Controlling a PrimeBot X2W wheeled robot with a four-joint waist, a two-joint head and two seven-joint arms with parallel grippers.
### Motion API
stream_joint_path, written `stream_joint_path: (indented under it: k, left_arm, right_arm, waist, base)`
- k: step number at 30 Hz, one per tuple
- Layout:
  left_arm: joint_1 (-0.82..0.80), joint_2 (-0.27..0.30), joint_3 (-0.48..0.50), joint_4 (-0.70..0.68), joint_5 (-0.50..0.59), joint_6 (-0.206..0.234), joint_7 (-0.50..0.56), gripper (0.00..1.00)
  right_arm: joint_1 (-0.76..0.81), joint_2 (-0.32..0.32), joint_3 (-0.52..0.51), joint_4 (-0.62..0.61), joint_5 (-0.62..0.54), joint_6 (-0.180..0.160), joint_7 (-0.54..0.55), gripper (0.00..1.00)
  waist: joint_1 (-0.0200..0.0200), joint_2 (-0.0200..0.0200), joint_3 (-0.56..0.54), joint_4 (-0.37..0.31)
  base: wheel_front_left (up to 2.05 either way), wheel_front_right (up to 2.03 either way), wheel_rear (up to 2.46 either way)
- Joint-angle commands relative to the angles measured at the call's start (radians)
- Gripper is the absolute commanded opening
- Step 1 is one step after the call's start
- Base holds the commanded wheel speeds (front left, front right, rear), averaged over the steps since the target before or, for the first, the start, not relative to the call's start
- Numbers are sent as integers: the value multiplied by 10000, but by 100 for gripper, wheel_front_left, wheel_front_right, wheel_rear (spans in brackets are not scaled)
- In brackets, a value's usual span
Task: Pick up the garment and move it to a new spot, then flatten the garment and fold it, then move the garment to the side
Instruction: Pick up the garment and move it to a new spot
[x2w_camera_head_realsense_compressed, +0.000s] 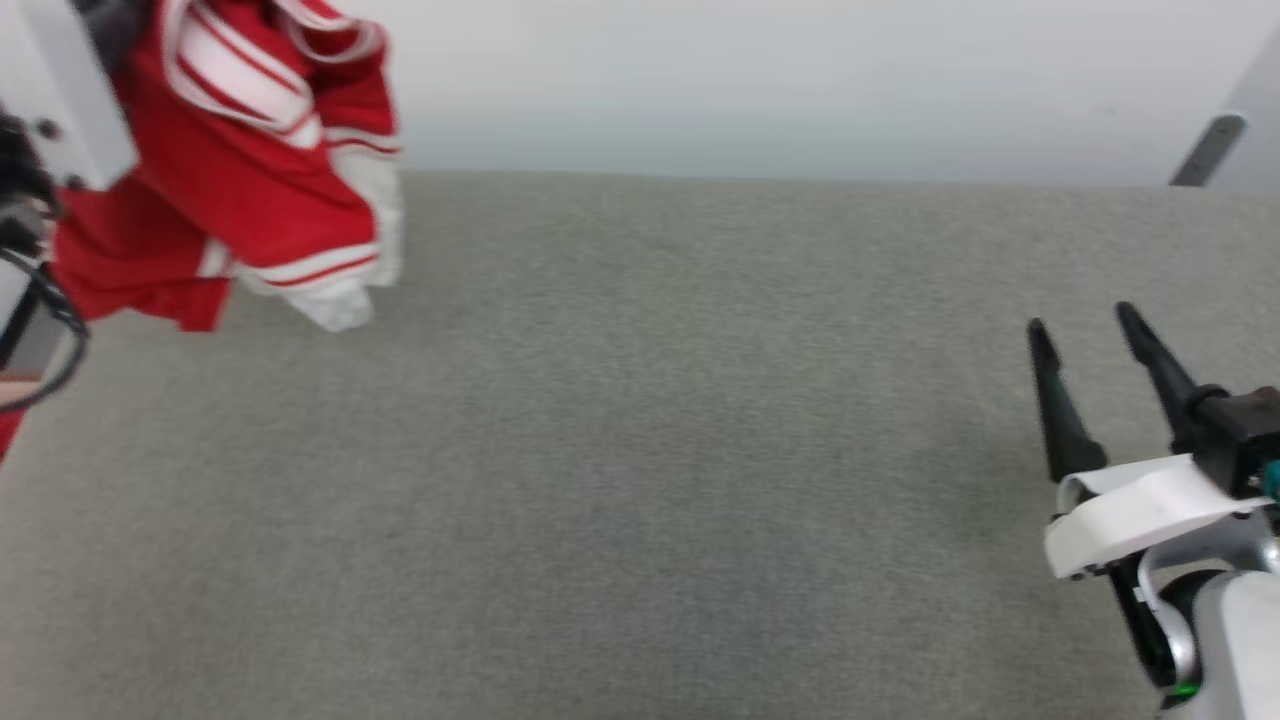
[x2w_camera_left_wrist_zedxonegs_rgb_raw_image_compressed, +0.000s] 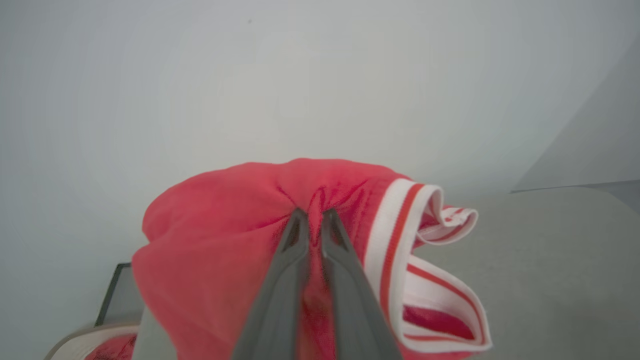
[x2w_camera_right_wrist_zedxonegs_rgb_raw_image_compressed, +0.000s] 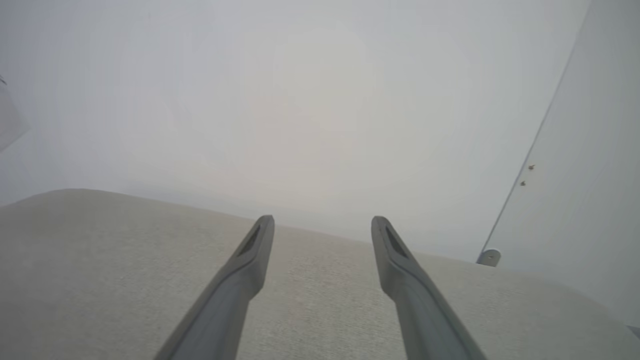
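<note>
Above the grey surface (x2w_camera_head_realsense_compressed: 640, 450), one garment (x2w_camera_head_realsense_compressed: 250, 180) hangs, seemingly clear, pinched in the left claw (x2w_camera_left_wrist_zedxonegs_rgb_raw_image_compressed: 315, 214); right claw (x2w_camera_head_realsense_compressed: 1080, 317) gapes empty.

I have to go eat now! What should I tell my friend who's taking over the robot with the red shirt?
Left gripper: shut on a pinch of the red shirt, holding it up in a bunch at the left end of the grey table.
Right gripper: open, holding nothing, over the table's right side.
Done: the shirt is picked up.
Left to do: put it down at a new spot, flatten it, fold it, then move it to the side.
</note>
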Motion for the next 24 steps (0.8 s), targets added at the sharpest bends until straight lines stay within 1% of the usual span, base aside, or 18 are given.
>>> stream_joint_path:
  k: [1,5,12,15,20,24]
  left_arm:
    - [124,-78,-30,-392,-15,186,103,0]
    - [340,-335,-310,-1529,10,639,596,0]
    - [74,-1038,-1080,-2912,170,1212,1248,0]
    - [83,-1339,-1479,-3247,321,1451,1485,0]
    - [370,-1795,-2139,-3542,532,1710,1734,0]
    - [815,-1978,-2481,-3488,569,1904,1792,0]
  right_arm:
    - [0,-55,-189,21,-60,1,-86,100]
    - [5,-99,-712,80,-263,1,-195,100]
    - [90,-21,-1450,271,-545,1,-383,100]
    - [78,55,-1640,334,-587,1,-433,100]
    - [55,200,-1818,499,-646,1,-571,100]
    - [101,351,-1835,692,-622,1,-714,100]
  waist:
    - [0,0,111,-491]
    - [0,0,279,-969]
    - [0,0,572,-1725]
    - [0,0,721,-1990]
    - [0,0,970,-2331]
    - [0,0,1134,-2525]
  base:
    - [0,0,0]
    - [0,0,0]
    - [0,0,0]
    - [0,0,0]
    - [0,0,0]
    - [0,0,0]
